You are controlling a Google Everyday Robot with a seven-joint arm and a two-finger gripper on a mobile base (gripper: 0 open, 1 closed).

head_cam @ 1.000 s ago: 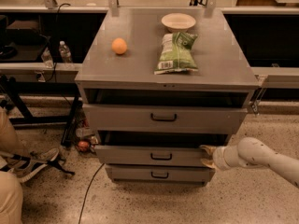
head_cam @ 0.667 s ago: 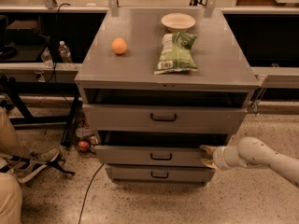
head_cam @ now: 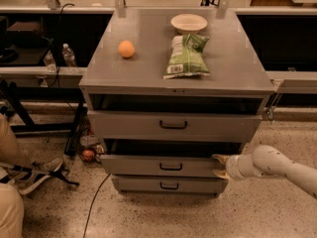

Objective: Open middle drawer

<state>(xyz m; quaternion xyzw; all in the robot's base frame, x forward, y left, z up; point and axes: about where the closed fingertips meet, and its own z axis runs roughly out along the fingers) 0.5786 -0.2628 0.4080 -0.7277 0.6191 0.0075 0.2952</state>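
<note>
The grey cabinet (head_cam: pixel 148 81) has three drawers. The middle drawer (head_cam: pixel 148 165) has a small black pull handle (head_cam: pixel 171 167). It stands pulled out a little, with a dark gap above its front. My gripper (head_cam: pixel 221 166), on a white arm (head_cam: pixel 277 166) coming in from the right, is at the right end of the middle drawer's front, touching or very close to it. The taller top drawer (head_cam: pixel 129 125) also stands slightly out. The shortest bottom drawer (head_cam: pixel 143 184) sits below, set further back.
On the cabinet top lie an orange (head_cam: pixel 126 48), a green chip bag (head_cam: pixel 187 56) and a white bowl (head_cam: pixel 188 22). A person's leg and shoe (head_cam: pixel 29 172) are at the left. A black cable (head_cam: pixel 94 202) runs across the floor, and a small red item (head_cam: pixel 88 154) lies by the cabinet's left foot.
</note>
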